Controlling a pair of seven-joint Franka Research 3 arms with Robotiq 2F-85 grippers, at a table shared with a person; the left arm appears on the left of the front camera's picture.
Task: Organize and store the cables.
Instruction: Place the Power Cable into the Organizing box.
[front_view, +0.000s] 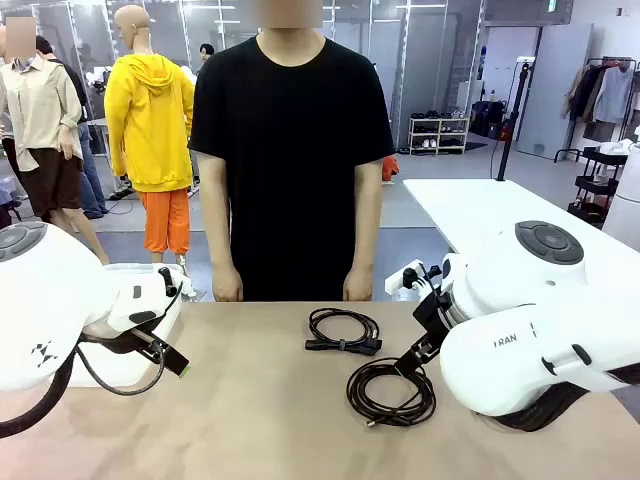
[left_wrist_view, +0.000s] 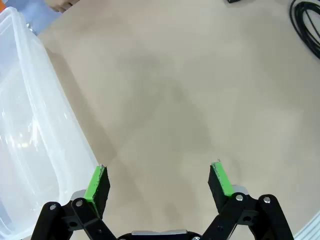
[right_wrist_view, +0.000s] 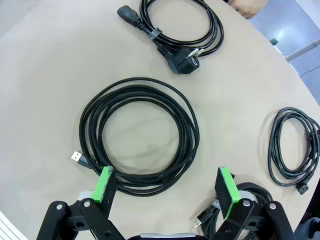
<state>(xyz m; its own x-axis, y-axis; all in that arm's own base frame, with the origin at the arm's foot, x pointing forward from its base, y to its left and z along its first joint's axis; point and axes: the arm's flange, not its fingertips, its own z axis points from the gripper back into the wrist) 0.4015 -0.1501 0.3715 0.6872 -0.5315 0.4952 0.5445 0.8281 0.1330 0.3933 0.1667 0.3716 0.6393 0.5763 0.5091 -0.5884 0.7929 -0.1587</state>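
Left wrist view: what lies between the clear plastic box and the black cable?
Nothing. In the left wrist view, bare table runs all the way from the box to the cable.

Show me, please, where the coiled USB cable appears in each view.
Front view: USB cable, near side of the table, right of middle.
Right wrist view: centre of the picture.
Left wrist view: a black cord at the top right edge; cannot tell whether it is this one.
Shared landmark: power cable lying just beyond it, front and right wrist views.

2 white arms (front_view: 540, 350), black hoses (front_view: 40, 408), black fingers (left_wrist_view: 102, 194) with green pads (left_wrist_view: 221, 180)
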